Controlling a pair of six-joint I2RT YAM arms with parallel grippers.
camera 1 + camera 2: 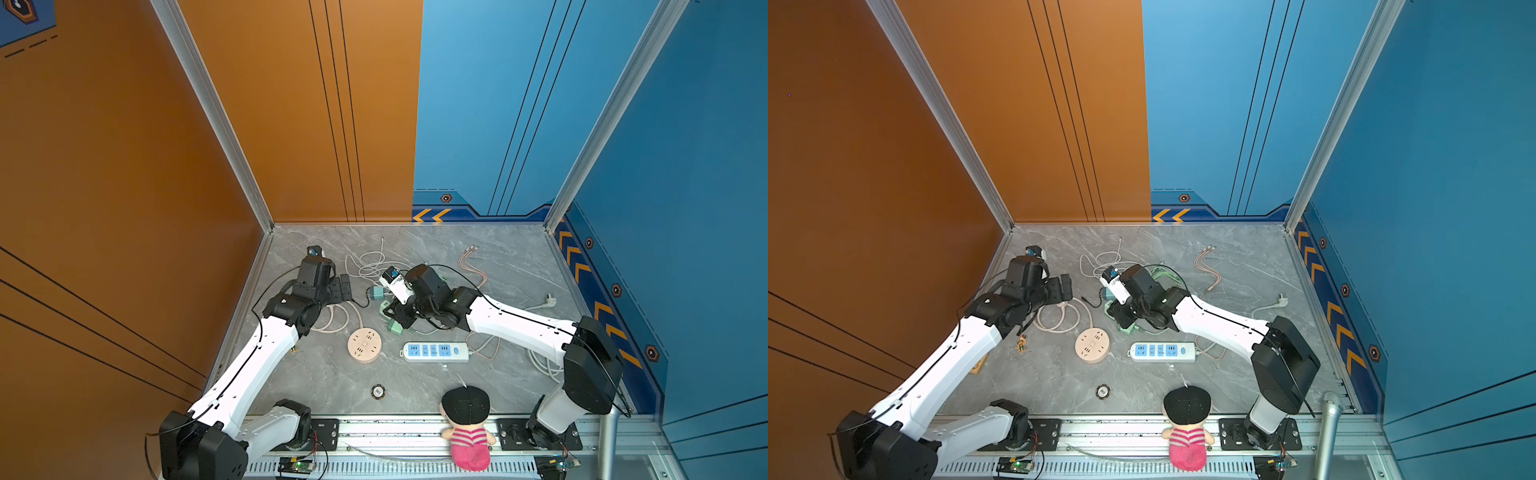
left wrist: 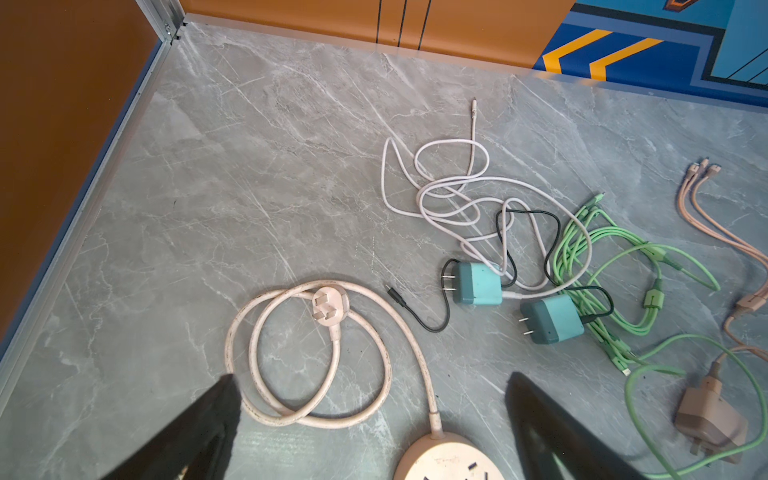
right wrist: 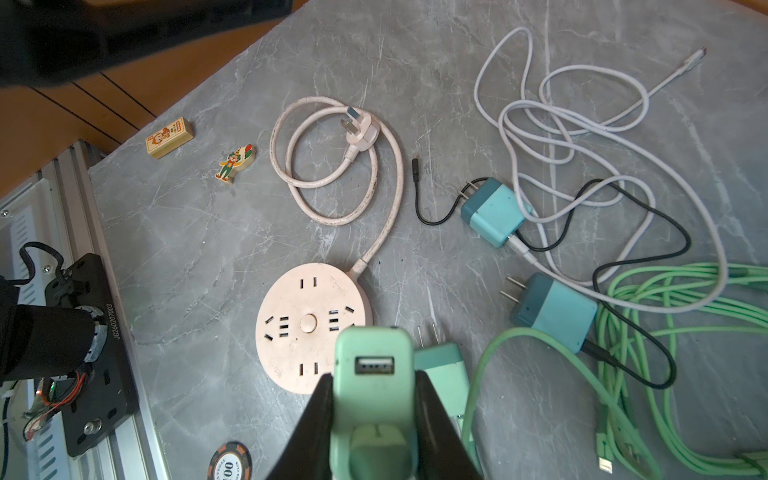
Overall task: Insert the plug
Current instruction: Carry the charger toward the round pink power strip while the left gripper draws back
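Over marble tabletop, right gripper clenched a mint charger; hidden prongs might miss round socket at its eight o'clock; left gripper gaped empty

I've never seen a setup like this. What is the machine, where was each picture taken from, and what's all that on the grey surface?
These are two robot arms, the left arm and the right arm, mounted at the edge of a grey table. Two pictures look down from two cameras overhead and show nearly the same scene. The other two come from a camera on each wrist, looking past its end effector. On the table lie a round socket, a power strip, two teal chargers, cables and a poker chip; a doll sits at the front. The left end effector is open and empty. The right end effector is shut on a mint charger, near the round socket.
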